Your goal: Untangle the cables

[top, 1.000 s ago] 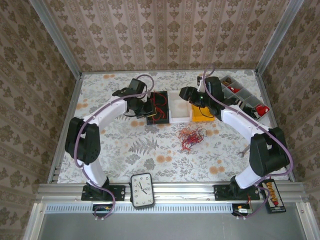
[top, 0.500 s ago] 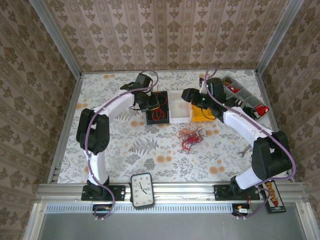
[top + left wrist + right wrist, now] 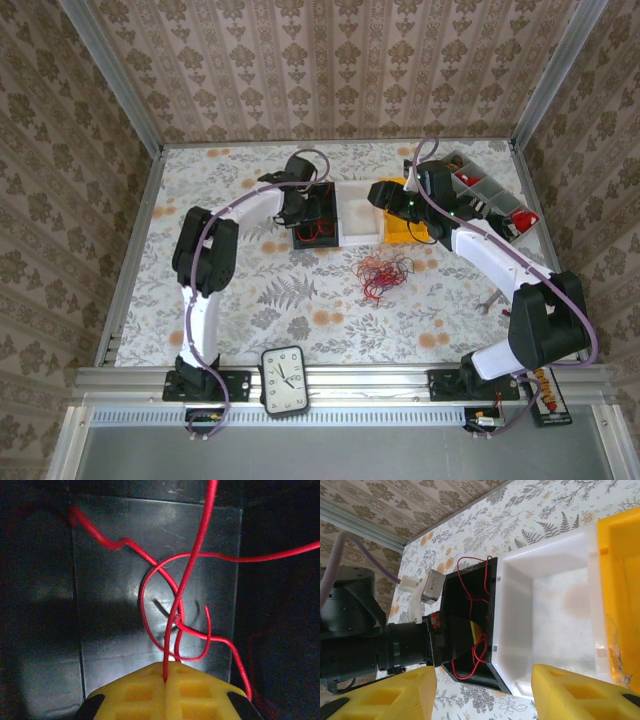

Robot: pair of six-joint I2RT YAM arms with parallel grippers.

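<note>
Red wire (image 3: 192,570) was pinched at the tip of the left fingers (image 3: 135,695), which were fully closed on it. It ran down into the black bin (image 3: 115,555), where a few more red loops lay. Main tangle (image 3: 383,272) sat on the table (image 3: 250,300), centre of the top view, just below the bins. Over the last second the left arm had moved down, bringing its fingers from over the bin to inside it. Right fingers (image 3: 395,695) were half open and empty above the white bin (image 3: 560,595). Likely one strand separated, ready to drop; bulk still unsorted.
</note>
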